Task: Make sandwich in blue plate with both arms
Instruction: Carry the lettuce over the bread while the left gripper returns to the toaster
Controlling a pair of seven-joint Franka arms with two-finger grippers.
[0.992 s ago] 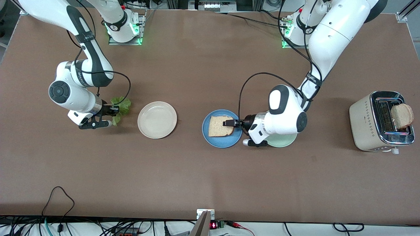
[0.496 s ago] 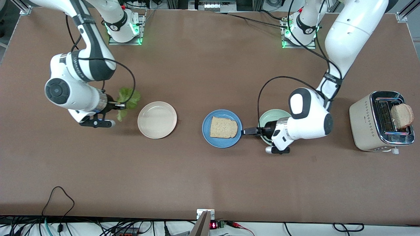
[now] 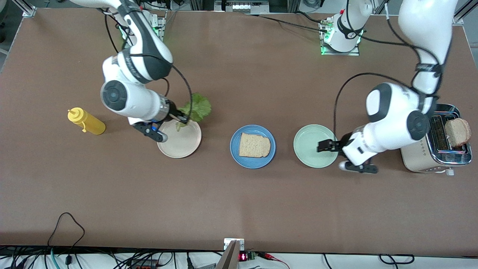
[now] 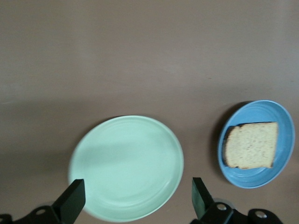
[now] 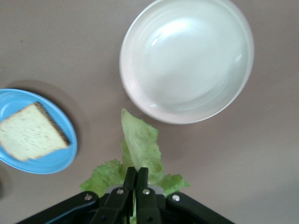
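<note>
Left gripper (image 3: 324,146), jaws wide and empty, has left the bread (image 3: 254,145); right gripper (image 3: 182,120), clamping lettuce (image 3: 197,108), has swung toward the blue plate (image 3: 253,162).

White arms (image 3: 388,112) (blk cables, joints)

blue plate (image 3: 253,146): round, shallow rim, flat on the surface, between a cream plate (image 3: 179,136) and a green plate (image 3: 315,146).
bread (image 3: 254,145): one light-brown slice, darker crust, lying flat in the blue plate, nothing on top.
lettuce (image 3: 195,108): ruffled green leaf, pinched in the right claw (image 3: 184,120), hanging over the cream plate's rim.
second slice (image 3: 457,132): standing up out of the toaster (image 3: 433,138).
</note>
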